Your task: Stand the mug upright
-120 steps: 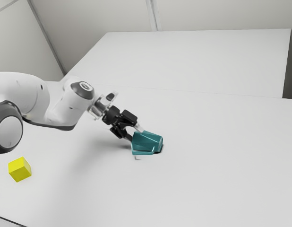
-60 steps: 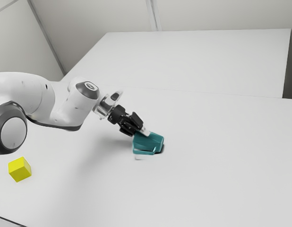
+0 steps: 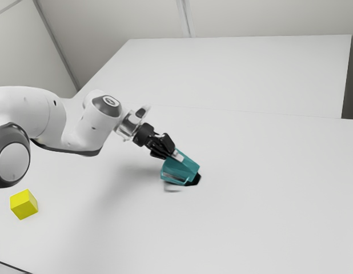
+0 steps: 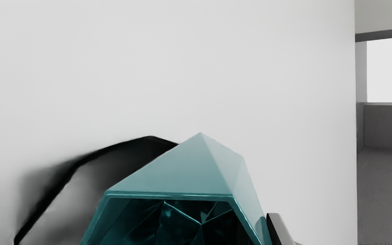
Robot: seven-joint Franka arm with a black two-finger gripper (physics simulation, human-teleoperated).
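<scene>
The teal mug is tipped over on its side, tilted above the white table, its handle turned toward the exterior view's bottom. My gripper is at the mug's upper rim side, its fingers close together and shut on the wall. In the wrist view the mug shows its dark opening. The gripper appears there at the mug's side, with one fingertip against the outside of the wall; the other finger is hidden.
A yellow cube lies on the white table in the exterior view's lower left, well apart from the mug. A raised white surface stands behind the table.
My fingers have closed from wide apart, and the hand has shifted slightly toward the exterior view's right. The mug has tilted more, and a dark shadow under its end has grown.
</scene>
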